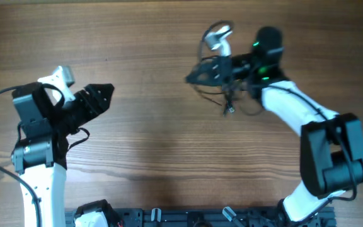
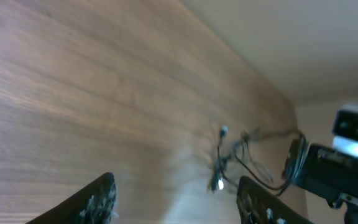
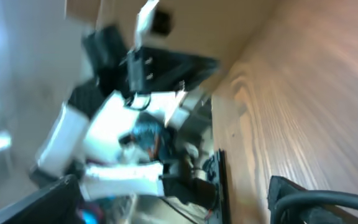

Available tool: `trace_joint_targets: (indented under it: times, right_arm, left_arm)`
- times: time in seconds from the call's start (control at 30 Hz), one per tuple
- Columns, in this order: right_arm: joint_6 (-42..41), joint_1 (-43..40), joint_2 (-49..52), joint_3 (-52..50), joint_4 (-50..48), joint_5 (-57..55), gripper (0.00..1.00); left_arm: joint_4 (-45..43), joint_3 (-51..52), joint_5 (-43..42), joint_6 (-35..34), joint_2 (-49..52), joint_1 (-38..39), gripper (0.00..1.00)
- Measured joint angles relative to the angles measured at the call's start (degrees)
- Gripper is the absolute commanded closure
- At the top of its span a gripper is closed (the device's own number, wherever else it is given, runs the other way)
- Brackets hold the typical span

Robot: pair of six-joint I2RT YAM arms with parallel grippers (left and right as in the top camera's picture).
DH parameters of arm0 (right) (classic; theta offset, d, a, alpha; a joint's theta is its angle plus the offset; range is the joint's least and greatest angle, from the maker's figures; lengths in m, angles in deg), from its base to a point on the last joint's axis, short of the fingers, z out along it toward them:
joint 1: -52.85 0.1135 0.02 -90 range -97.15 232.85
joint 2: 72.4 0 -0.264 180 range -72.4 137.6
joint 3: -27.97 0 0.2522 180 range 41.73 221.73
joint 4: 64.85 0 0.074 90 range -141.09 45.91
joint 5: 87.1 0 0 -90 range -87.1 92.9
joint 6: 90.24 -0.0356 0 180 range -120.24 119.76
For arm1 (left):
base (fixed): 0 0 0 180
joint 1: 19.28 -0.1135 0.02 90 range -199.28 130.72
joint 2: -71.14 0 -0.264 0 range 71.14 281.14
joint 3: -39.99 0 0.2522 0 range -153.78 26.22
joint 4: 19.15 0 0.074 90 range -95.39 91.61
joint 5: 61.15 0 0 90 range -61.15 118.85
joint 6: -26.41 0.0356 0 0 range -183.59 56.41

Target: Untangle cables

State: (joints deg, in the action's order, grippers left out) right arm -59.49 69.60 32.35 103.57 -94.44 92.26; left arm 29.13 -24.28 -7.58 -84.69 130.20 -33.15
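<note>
I note cables (image 1: 229, 106) lie beneath R gripper (image 1: 191, 78), its jaws wide open. L gripper (image 1: 109, 91) jaws part open, well apart from them.

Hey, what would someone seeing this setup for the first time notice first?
A small dark tangle of thin cables on the wooden table, upper right of centre, catches the eye first, with the right gripper right beside it. Across the table at the left, the left gripper is open and points toward the tangle.
</note>
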Motion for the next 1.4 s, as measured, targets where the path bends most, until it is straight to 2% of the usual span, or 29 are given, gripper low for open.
trace_joint_targets:
  times: [0.1, 0.2, 0.33, 0.47, 0.57, 0.63, 0.7, 0.8, 1.0, 1.13, 1.23, 1.33, 1.4]
  right_arm:
    - [0.72, 4.11, -0.09, 0.0, -3.15, 0.0, 0.0]
    - [1.03, 4.07, -0.17, -0.55, 1.66, 0.0, 0.0]
    - [4.11, 3.76, -0.31, -7.91, 11.63, -2.49, 0.0]
    - [14.6, 0.0, -0.42, -12.94, 41.31, -20.5, 0.0]
    - [21.59, -1.2, -0.42, -13.51, 55.93, -38.38, 0.0]
    - [25.57, -0.87, -1.53, -12.94, 57.13, -43.78, 0.0]
    - [28.59, -0.83, -1.86, -12.79, 54.36, -46.99, 0.01]
    - [32.5, -0.85, -1.84, -12.68, 48.3, -52.13, 0.13]
    - [34.51, -0.85, -1.79, -12.66, 44.24, -58.4, 0.16]
    - [40.04, -0.85, -1.79, -10.95, 49.48, -60.11, 0.22]
    - [45.27, -0.85, -1.79, -5.99, 54.51, -60.52, 0.28]
    - [47.6, -0.85, -1.79, -2.99, 56.24, -60.74, 0.37]
    - [48.72, -0.85, -1.79, -2.34, 57.42, -61.4, 0.37]
  left_arm:
    - [1.4, 0.0, -0.87, 2.19, 1.55, 2.32, 0.37]
    - [1.31, 0.0, -1.05, 3.93, 2.93, 4.46, 0.37]
    - [1.14, 0.02, -1.11, 4.55, 3.34, 5.49, 0.35]
    - [1.62, 0.04, -1.18, 4.55, 3.34, 5.51, 0.34]
    - [1.92, 0.04, -1.18, 4.94, 3.34, 5.51, 0.33]
    - [2.01, 0.04, -1.16, 5.66, 3.34, 5.51, 0.33]
    - [2.14, 0.04, -1.16, 5.86, 3.34, 5.53, 0.33]
    - [2.8, 0.04, -0.28, 6.03, 3.48, 5.84, 0.33]
    - [3.52, 0.2, 2.58, 6.05, 5.62, 9.4, 0.35]
    - [3.5, 0.24, 5.84, 6.1, 9.42, 13.92, 0.37]
    - [3.41, 0.31, 8.35, 6.27, 12.52, 16.76, 0.37]
    - [2.75, 0.31, 9.46, 6.29, 13.38, 17.16, 0.36]
    - [2.54, 0.31, 9.81, 6.29, 13.46, 17.16, 0.36]
